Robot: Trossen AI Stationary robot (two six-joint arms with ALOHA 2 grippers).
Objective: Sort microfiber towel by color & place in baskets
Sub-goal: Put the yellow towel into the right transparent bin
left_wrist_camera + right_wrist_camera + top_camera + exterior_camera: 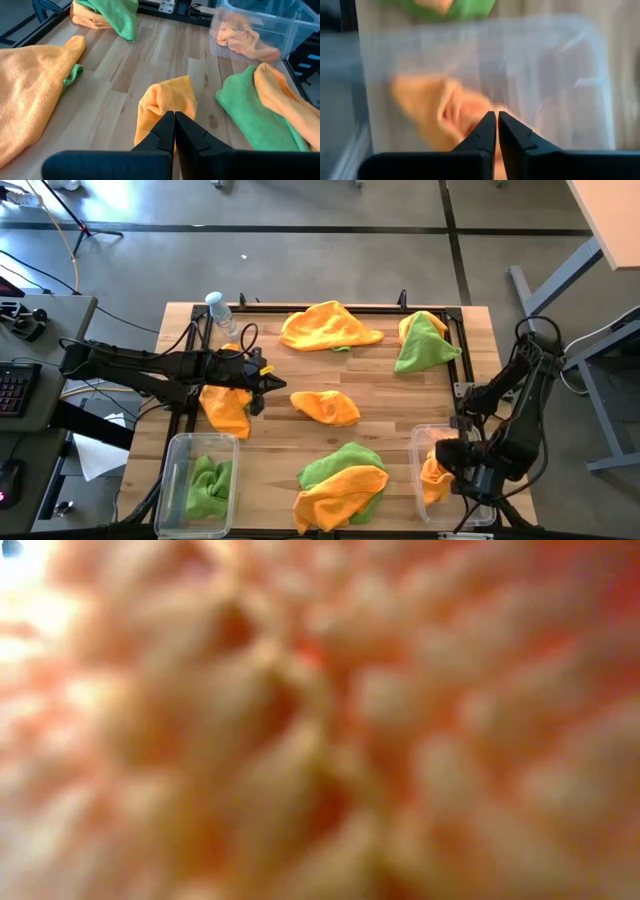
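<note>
- Your wooden table [390,405] sits on a grey floor, with a desk and keyboard [14,387] off to its left.
- You have a clear bin at the near left [176,480] with green towels [208,485] inside, and a second clear bin at the near right [422,442] with an orange towel [434,475] in it.
- Loose on the table you can see an orange towel at the far middle [328,326], a green-and-orange pair at the far right [424,340], a small orange towel in the middle [326,406], and a green and orange heap at the near middle [342,483].
- Your left gripper [268,385] reaches in from the left above another orange towel [226,408]; its fingers are pressed together on nothing, pointing at the middle towel.
- Your right gripper [496,125] hangs over the right bin, fingers nearly closed and empty above the orange towel there.
- A water bottle [219,310] stands at the far left corner.
- Your low camera is filled by blurred orange fuzz.
</note>
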